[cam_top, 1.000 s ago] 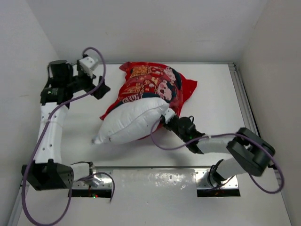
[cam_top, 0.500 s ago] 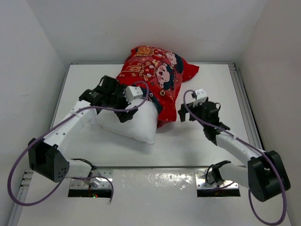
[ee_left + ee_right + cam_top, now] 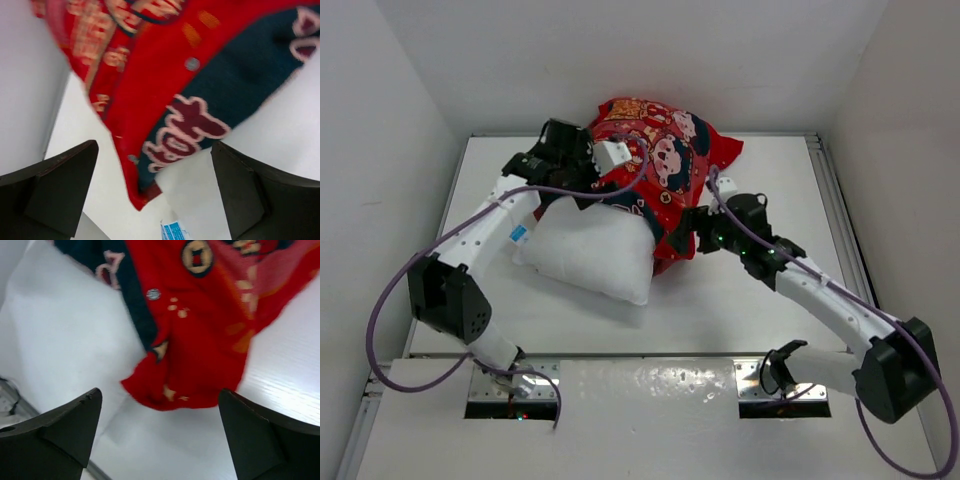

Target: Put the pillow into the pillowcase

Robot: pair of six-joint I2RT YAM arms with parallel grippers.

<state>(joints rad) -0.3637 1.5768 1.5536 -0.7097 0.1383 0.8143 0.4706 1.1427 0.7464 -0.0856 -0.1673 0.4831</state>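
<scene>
The white pillow [image 3: 588,252] lies on the table with its far end tucked under the red printed pillowcase [image 3: 655,150]. Its blue tag [image 3: 518,233] shows on the left. My left gripper [image 3: 603,192] hovers open over the case's left hem. In the left wrist view the left gripper [image 3: 154,147] frames the pillowcase edge [image 3: 150,100], the pillow [image 3: 280,125] and the tag [image 3: 175,232]. My right gripper [image 3: 693,232] is open beside the case's lower right corner. In the right wrist view the right gripper [image 3: 160,392] holds nothing, with the pillowcase [image 3: 200,335] and pillow [image 3: 60,335] just ahead.
The white table [image 3: 780,180] is enclosed by white walls at the back and both sides. A metal rail [image 3: 840,220] runs along its right edge. Purple cables loop off both arms.
The right gripper let go and opened, and now sits closer to the case's lower corner. The left arm swung in, then drew back to the case's hem. The case shifted toward the back.
</scene>
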